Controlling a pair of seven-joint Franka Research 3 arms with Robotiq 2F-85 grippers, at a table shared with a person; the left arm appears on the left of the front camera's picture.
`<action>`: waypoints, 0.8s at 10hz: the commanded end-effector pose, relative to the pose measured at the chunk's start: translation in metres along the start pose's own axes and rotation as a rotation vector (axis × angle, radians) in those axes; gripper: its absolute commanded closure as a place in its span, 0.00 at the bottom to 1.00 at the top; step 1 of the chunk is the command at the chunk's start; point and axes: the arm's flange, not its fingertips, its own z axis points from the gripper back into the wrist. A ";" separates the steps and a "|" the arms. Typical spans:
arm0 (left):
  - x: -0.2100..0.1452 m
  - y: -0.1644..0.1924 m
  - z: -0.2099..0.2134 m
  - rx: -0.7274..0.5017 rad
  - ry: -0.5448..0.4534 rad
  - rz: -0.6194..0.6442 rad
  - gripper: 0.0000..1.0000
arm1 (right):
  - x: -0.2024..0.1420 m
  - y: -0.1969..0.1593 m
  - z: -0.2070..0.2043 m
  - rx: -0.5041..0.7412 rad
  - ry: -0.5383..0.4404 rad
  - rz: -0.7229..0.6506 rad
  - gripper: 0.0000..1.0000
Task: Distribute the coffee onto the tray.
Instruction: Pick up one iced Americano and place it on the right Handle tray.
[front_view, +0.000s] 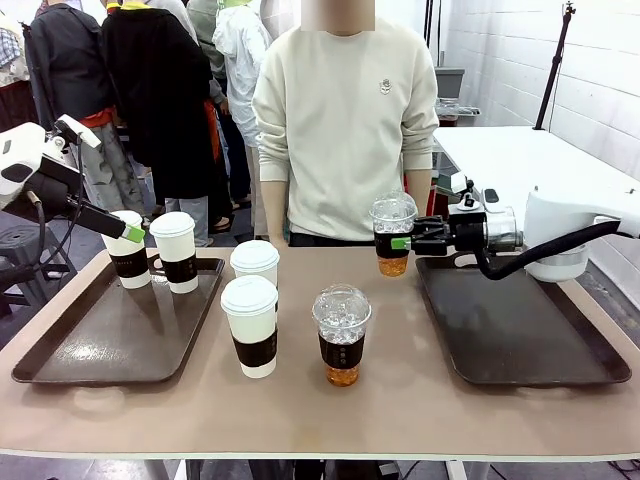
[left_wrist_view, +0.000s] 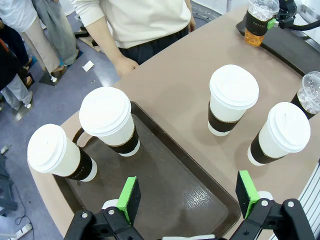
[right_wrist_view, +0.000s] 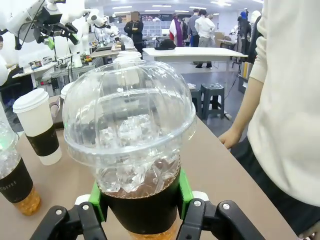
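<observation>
Four white cups (front_view: 250, 325), two iced cups (front_view: 342, 335), two trays, every cup upright. Two white ones stand on the left tray (front_view: 110, 345), the leftmost partly hidden behind the left claw (left_wrist_view: 188, 192), which is spread and empty. Two more plus one iced cup sit on the table (front_view: 400, 410), middle. Right claw (front_view: 405, 243) is clamped on the other iced cup by the far left corner of the right tray (front_view: 520, 335), base cut off in its wrist cam
</observation>
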 end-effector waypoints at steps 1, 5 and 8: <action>-0.001 0.001 0.000 -0.007 0.000 0.004 0.00 | 0.000 -0.001 0.002 -0.005 0.000 0.000 0.36; -0.001 0.001 0.000 -0.007 0.000 0.004 0.00 | 0.000 -0.001 0.002 -0.005 0.000 0.000 0.36; -0.001 0.001 0.000 -0.007 0.000 0.004 0.00 | 0.003 0.004 0.018 -0.023 0.019 0.007 0.36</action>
